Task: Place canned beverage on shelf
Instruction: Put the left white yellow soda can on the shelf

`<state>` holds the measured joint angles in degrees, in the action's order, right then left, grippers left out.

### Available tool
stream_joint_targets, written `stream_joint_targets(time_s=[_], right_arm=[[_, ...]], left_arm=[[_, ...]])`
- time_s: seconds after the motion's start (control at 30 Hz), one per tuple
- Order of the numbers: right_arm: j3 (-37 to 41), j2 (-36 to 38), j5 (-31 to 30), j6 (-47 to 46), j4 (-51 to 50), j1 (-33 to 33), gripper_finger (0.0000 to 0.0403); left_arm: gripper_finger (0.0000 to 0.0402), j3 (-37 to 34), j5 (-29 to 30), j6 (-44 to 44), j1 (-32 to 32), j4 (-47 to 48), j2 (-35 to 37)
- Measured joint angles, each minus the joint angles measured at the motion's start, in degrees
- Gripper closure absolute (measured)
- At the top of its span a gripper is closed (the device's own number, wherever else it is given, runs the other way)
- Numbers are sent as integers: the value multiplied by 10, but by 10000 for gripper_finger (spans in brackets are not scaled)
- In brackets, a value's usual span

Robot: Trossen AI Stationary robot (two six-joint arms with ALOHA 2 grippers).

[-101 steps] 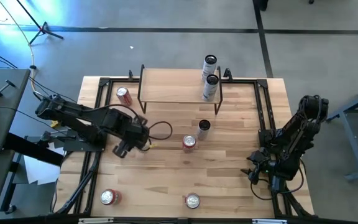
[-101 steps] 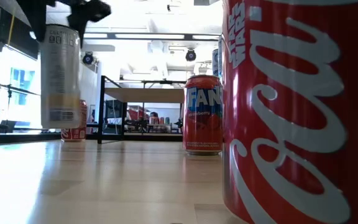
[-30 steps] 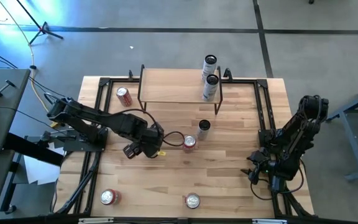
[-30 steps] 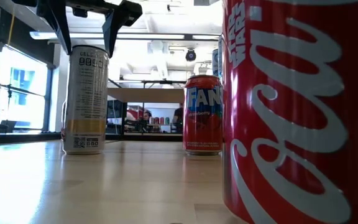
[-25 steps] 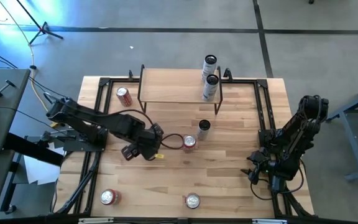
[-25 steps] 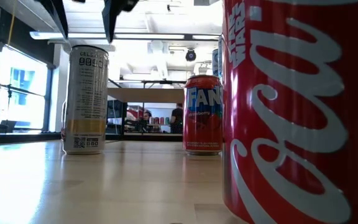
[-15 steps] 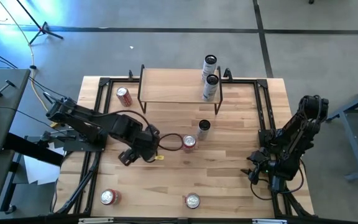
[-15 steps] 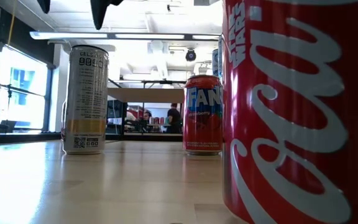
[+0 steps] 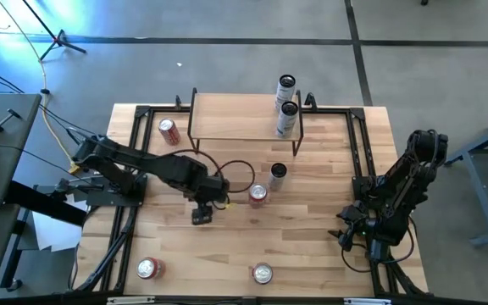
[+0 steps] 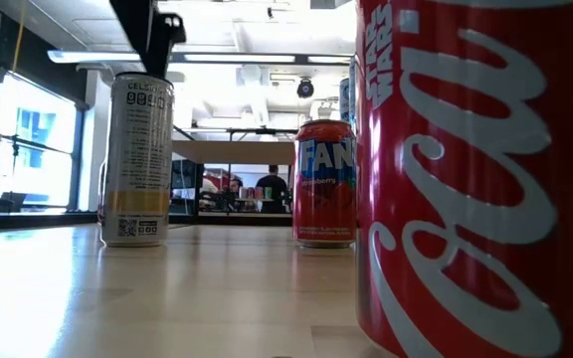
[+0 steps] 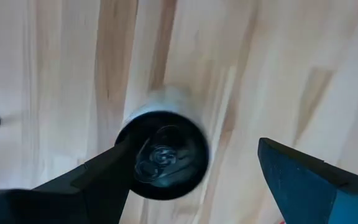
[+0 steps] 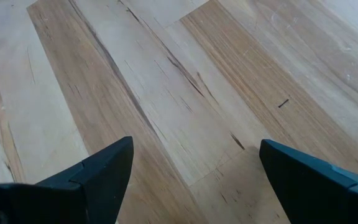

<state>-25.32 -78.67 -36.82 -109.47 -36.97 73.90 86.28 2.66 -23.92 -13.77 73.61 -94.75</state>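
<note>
Over the wooden table (image 9: 312,246), the left gripper (image 9: 202,213) points straight down, fingers apart, above a slim can (image 11: 163,155).

The shelf (image 9: 238,117) top is free on its left and middle part; one tall can (image 9: 287,119) stands at its right end, and another (image 9: 286,85) just behind it. On the table (image 9: 312,246), the left arm (image 9: 142,165) lies across the way to the shelf from the left. Two cans (image 9: 258,194) (image 9: 278,173) stand close together in the middle. The front left of centre is free between two cans (image 9: 148,268) (image 9: 263,273).
</note>
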Motion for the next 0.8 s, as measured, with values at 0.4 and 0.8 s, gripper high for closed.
stream_joint_targets(time_s=[0.4, 0.8], right_arm=[[0, 0, 0, 0, 0, 0, 64], [0, 0, 0, 0, 0, 0, 64]], left_arm=[[80, 1, 24, -37, 11, -1, -19], [80, 0, 33, -66, 10, 6, -10]])
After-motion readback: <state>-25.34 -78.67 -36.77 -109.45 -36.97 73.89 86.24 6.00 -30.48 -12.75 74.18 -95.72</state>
